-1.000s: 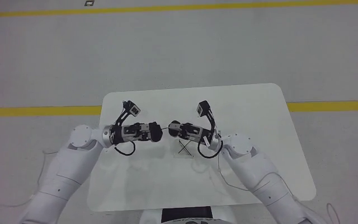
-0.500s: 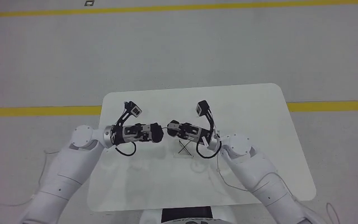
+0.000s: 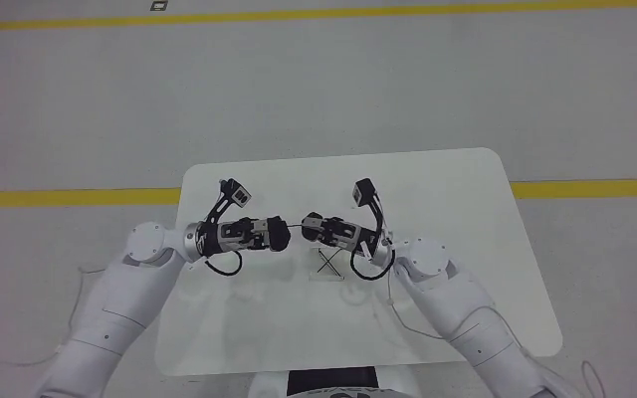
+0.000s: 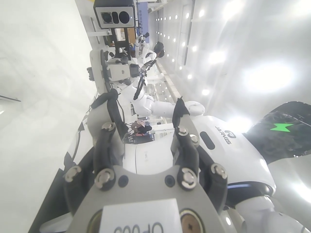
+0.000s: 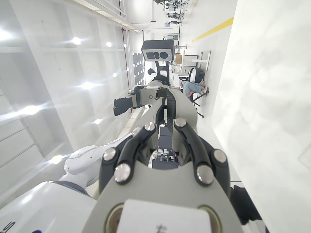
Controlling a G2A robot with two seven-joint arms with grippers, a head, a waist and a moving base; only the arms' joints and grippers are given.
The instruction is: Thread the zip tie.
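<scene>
Facing the left tool (image 4: 145, 99) above the table (image 3: 448, 199), the right tool (image 5: 164, 107) pinched the black zip tie (image 4: 139, 86), apparently presenting its end for threading; the left tool hung near, fingers spread and empty.

The left gripper (image 3: 282, 235) and right gripper (image 3: 308, 226) face tip to tip over the mid-worktop (image 3: 448, 179), the zip tie (image 3: 296, 231) bridging their slim gap. Passage lies along the far edge and over the near middle.
</scene>
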